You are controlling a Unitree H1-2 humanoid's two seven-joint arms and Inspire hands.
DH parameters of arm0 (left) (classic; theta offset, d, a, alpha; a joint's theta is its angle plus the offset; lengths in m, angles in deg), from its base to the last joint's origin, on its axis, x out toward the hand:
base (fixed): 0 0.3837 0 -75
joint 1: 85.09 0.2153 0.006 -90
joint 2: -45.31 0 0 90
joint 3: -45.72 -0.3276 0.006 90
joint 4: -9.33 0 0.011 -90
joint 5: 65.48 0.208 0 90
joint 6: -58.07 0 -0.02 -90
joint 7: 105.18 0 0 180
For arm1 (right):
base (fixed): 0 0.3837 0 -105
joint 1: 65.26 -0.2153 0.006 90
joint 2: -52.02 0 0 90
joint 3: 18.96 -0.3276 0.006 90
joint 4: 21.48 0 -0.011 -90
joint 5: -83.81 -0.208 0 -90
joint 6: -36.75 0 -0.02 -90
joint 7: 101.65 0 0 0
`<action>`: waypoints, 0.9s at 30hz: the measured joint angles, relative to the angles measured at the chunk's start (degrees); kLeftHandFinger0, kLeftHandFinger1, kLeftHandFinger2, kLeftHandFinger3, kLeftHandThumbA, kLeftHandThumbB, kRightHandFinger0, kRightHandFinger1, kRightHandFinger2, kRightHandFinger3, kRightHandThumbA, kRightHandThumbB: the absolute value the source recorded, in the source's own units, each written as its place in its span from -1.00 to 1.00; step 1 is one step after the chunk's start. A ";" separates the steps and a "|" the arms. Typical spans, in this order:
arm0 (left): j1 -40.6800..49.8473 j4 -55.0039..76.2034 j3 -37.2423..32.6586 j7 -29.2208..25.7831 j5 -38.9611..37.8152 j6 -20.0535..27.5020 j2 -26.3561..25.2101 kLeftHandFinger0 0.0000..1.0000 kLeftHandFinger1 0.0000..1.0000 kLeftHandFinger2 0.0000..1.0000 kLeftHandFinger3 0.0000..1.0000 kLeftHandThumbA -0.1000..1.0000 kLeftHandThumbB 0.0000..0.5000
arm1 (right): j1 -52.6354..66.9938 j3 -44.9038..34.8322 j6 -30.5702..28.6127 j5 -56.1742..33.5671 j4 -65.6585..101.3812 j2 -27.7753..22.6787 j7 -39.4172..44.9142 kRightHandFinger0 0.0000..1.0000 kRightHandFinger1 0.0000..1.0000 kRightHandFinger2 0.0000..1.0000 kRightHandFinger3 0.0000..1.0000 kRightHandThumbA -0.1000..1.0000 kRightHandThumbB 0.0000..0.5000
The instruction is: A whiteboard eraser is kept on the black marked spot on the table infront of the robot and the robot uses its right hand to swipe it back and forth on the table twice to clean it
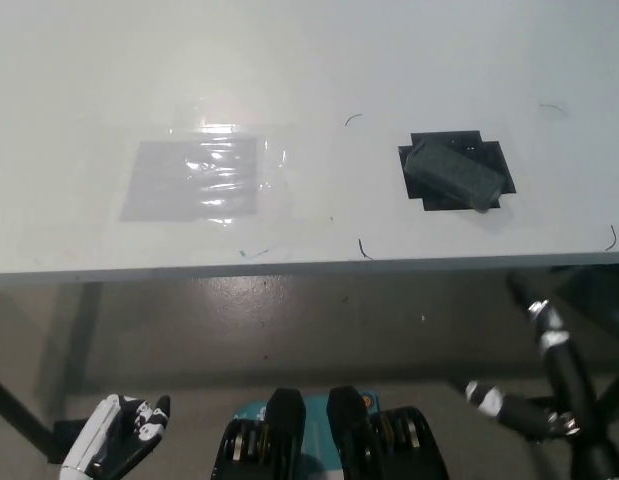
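One white table fills the upper half of the frame, its near edge running nearly level across the middle. The top is pale and matte, with a soft glare toward the upper centre. A few thin dark pen marks curl on it: one just above the centre, one at the upper right, one near the edge below centre, one at the far right edge. At centre left lies a clear plastic sheet, flat on the top, wrinkled and catching light in white streaks; the patch beneath it reads slightly greyer than the rest of the table.

Right of centre sits the black spot, a rough patch with stepped edges. The eraser, a grey-green block, lies on the spot, turned at a slant, its lower right end reaching the patch's border.

Below the table edge the floor is a brownish grey, smooth, with small specks. A table leg drops through the left part in shadow.

The left hand rests at the lower left, below the table and well apart from it, fingers closed together, holding nothing. The right hand is at the lower right, also below the table edge, well apart from the eraser, holding nothing, with fingers spread.

No containers appear.
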 measured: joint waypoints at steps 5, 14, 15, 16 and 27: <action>0.04 -0.55 0.05 0.14 0.01 -0.03 0.04 -1.00 -1.00 -1.00 -1.00 -0.05 0.11 | -8.30 -2.47 6.81 2.26 7.02 -3.59 1.14 1.00 1.00 1.00 1.00 0.86 0.11; 0.41 -0.89 0.14 0.24 0.01 -0.06 0.09 -1.00 -1.00 -1.00 -1.00 -0.10 0.09 | -29.00 -1.55 16.62 6.28 2.09 -8.00 4.80 0.00 0.33 0.48 1.00 0.96 0.58; 0.42 -0.89 0.15 0.28 0.00 -0.06 0.09 -1.00 -1.00 -1.00 -1.00 -0.09 0.06 | -31.94 -1.03 17.87 6.79 -0.31 -8.22 5.18 0.58 1.00 1.00 1.00 0.99 0.55; 0.46 -0.91 0.17 0.29 0.00 -0.06 0.09 -1.00 -1.00 -1.00 -1.00 -0.09 0.06 | -34.10 -0.57 18.64 7.18 -2.17 -8.28 5.53 1.00 1.00 1.00 1.00 1.00 0.55; 0.60 -1.03 0.33 0.37 0.00 -0.06 0.11 -1.00 -1.00 -1.00 -1.00 -0.10 0.10 | -57.97 8.49 27.87 12.14 -34.17 -6.93 8.90 1.00 1.00 1.00 1.00 1.00 0.38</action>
